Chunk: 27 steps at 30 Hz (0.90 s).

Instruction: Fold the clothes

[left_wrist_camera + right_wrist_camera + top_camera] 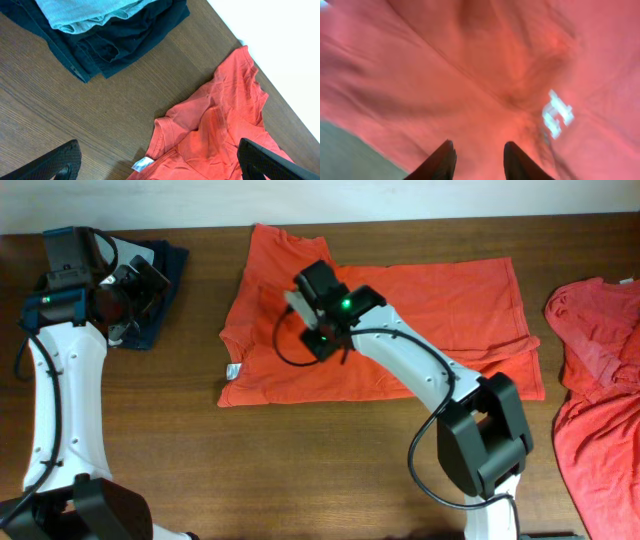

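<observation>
Across the tabletop [330, 480] the orange-red T-shirt [450, 300] is lying spread at centre, light and limp, probably wanting a pinch at a hem or sleeve edge, while the left tool [157, 150] is hanging wide open and empty and the right tool [479, 150] is moving above the shirt, narrowly parted, with no telling whether it is gripping cloth.

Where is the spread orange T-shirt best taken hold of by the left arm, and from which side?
Probably the far sleeve of the orange T-shirt, pinched at its outer edge, coming from the collar side. It sticks out as a free flap past the body, nearest the open left end effector; the right end effector is over the printed middle.
</observation>
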Motion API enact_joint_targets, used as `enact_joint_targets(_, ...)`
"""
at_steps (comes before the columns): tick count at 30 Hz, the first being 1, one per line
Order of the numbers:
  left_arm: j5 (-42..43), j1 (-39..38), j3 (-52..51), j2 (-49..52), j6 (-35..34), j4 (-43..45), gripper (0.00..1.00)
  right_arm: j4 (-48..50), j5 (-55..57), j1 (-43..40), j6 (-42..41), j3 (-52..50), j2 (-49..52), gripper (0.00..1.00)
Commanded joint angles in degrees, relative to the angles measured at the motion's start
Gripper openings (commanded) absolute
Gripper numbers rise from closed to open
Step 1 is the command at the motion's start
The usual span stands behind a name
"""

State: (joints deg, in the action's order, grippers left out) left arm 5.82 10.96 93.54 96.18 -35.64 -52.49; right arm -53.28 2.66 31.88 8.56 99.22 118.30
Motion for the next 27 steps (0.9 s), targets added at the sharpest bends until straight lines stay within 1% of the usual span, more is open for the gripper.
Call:
enact_joint_targets(1, 0.42, 0.17, 1.03, 0.90, -0.37, 0.11, 0.99, -6.05, 4.02, -3.17, -2.12, 0.37, -0.61, 0.29)
enact_joint_targets(3, 0.42, 0.17, 1.03, 0.90, -0.35, 0.09, 1.00, -10.73, 3.96, -5.07, -4.48, 0.37, -0.61, 0.16)
enact_joint_targets(4, 0.42, 0.17, 1.03, 0.90, -0.35, 0.09, 0.99, -12.37, 3.74, -6.05, -5.62, 0.37, -0.61, 0.11)
enact_joint_targets(5, 0.42, 0.17, 1.03, 0.90, -0.37, 0.09, 0.99, -13.81, 3.30, -7.32, -6.95, 0.35, -0.61, 0.06)
enact_joint_targets(6, 0.42, 0.17, 1.03, 0.90, -0.37, 0.09, 0.99, -14.67, 2.47, -8.41, -7.85, 0.31, -0.61, 0.05)
enact_joint_targets(13, 0.42, 0.17, 1.03, 0.90, -0.35, 0.11, 0.99, -16.59, -9.60, -15.54, -8.26, -1.53, -0.61, 0.04)
enact_joint_targets(21, 0.42, 0.17, 1.03, 0.90, -0.37, 0.09, 0.99, -15.45, -9.97, -19.58, -9.05, -7.87, -0.61, 0.04)
enact_joint_targets(27, 0.42, 0.17, 1.03, 0.90, -0.37, 0.11, 0.99, -8.98, -9.94, -19.65, -9.05, -13.73, -0.61, 0.04)
